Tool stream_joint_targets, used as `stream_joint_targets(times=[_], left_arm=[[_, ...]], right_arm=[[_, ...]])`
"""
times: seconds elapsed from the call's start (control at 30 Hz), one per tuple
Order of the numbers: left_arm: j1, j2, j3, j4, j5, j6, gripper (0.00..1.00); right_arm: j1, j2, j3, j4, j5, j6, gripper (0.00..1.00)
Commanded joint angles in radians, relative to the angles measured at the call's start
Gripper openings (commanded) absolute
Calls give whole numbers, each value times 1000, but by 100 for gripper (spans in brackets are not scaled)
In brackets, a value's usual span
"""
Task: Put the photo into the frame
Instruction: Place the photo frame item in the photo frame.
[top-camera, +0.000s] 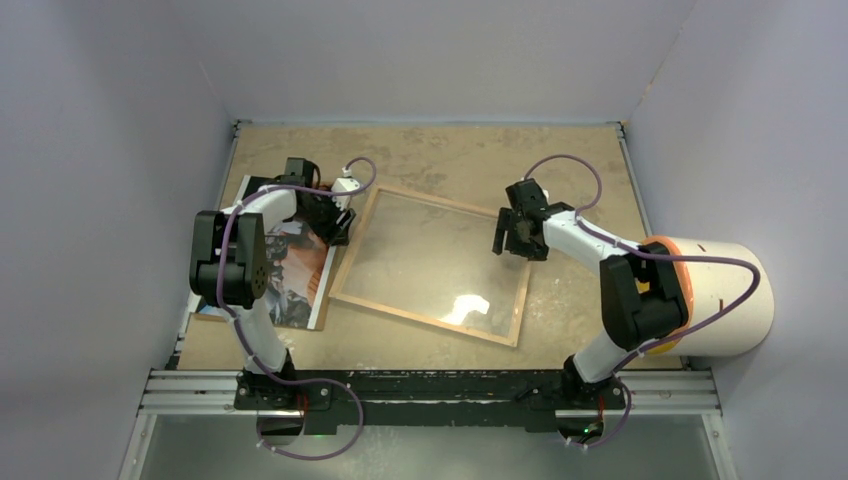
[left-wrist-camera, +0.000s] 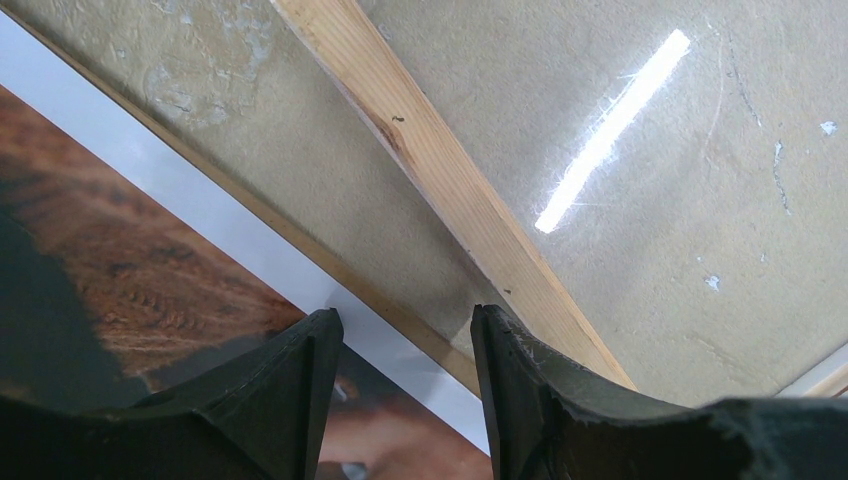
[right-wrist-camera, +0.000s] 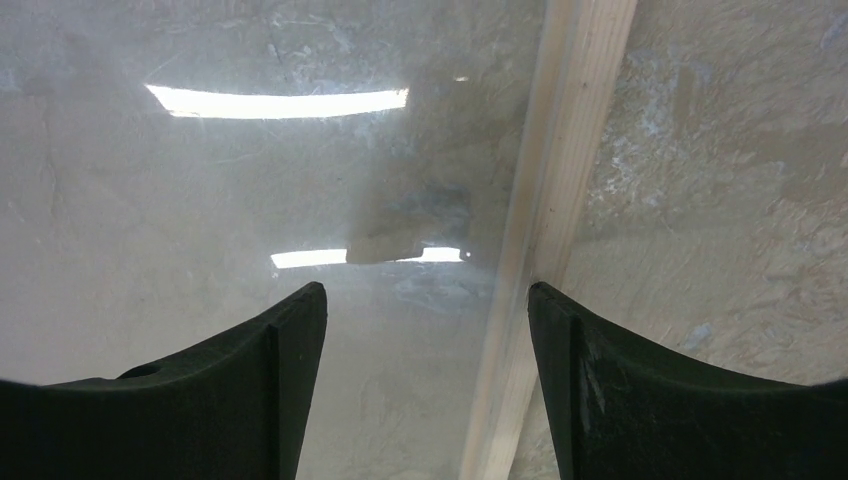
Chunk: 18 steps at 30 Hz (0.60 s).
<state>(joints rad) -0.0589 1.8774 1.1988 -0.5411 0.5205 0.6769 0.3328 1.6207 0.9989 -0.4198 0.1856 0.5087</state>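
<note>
The frame (top-camera: 420, 319) lies flat mid-table, light wood face up, with a clear sheet (top-camera: 440, 260) inside it that reflects the lights. The photo (top-camera: 300, 275), dark with orange-brown patches and a white border, lies flat at the left, partly under the left arm. My left gripper (top-camera: 340, 228) is open and empty, low over the photo's right edge beside the frame's left rail. In the left wrist view its gripper (left-wrist-camera: 405, 330) straddles the photo's white border (left-wrist-camera: 230, 215), with the frame rail (left-wrist-camera: 450, 190) just beyond. My right gripper (top-camera: 515, 243) is open and empty over the frame's right rail (right-wrist-camera: 545, 230).
A thin brown board edge (left-wrist-camera: 437, 352) shows under the photo. A white cylinder with an orange band (top-camera: 715, 295) lies at the right edge by the right arm. Grey walls close the table on three sides. A metal rail (top-camera: 430, 390) runs along the near edge.
</note>
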Motion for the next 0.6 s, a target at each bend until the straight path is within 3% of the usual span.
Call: stream_joint_targets(times=[0.0,0.57], left_arm=[[-7,87,-58,-101,13,9,54],[-7,96,-68,-82,21,0,54]], right_arm=[[-7,1,-15,17,-8,-12,75],[-11,72,-25,45,-21,-13,72]])
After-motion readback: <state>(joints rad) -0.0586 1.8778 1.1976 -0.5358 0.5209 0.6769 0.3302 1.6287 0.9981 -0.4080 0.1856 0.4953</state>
